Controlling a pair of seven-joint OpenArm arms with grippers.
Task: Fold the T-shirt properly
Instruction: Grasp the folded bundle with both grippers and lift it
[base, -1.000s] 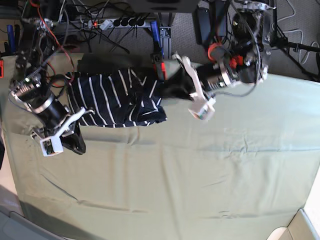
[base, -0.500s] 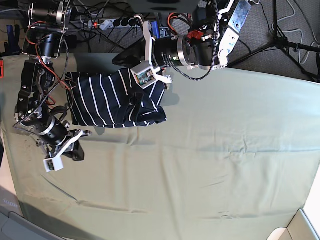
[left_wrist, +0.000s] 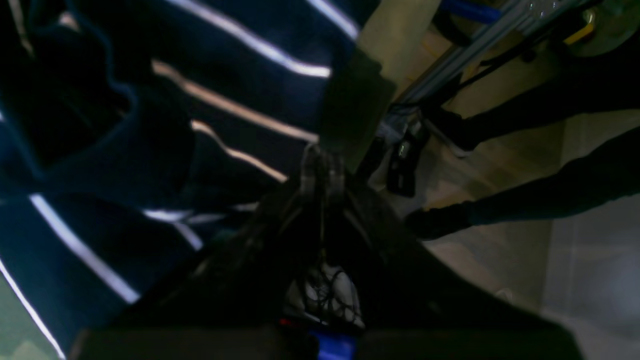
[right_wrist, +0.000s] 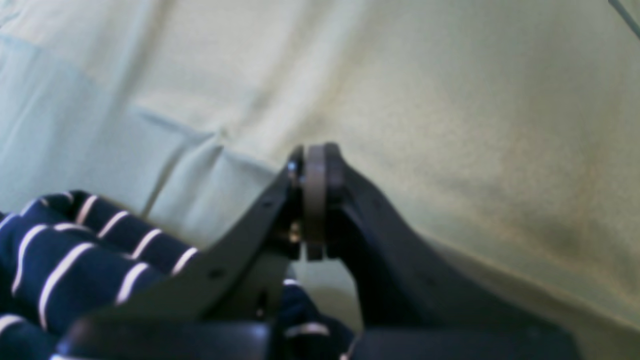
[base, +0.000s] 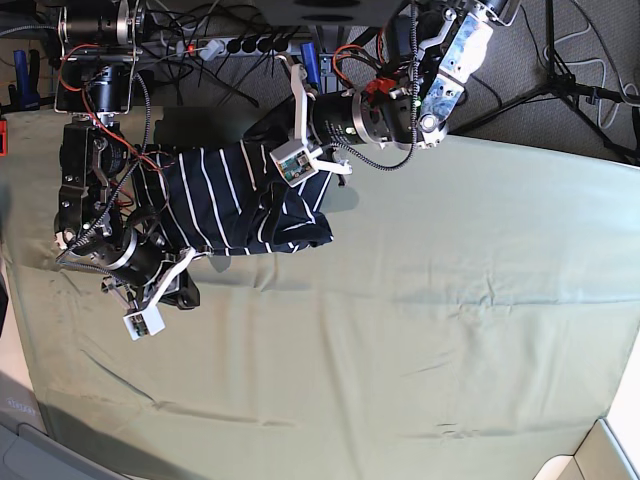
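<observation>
Right gripper (base: 185, 290) hung near the table's left edge, jaws pressed together on nothing, its arm angled down over the green cloth (base: 400, 340). Farther back, the T-shirt (base: 240, 200) lay bunched, long axis left-right (no legible writing anywhere). Left gripper (base: 275, 135), jaws together, reached leftward over its far edge.

T-shirt (left_wrist: 150, 125): cut off, dark | left pincer (left_wrist: 322, 172): dim, blurred
</observation>
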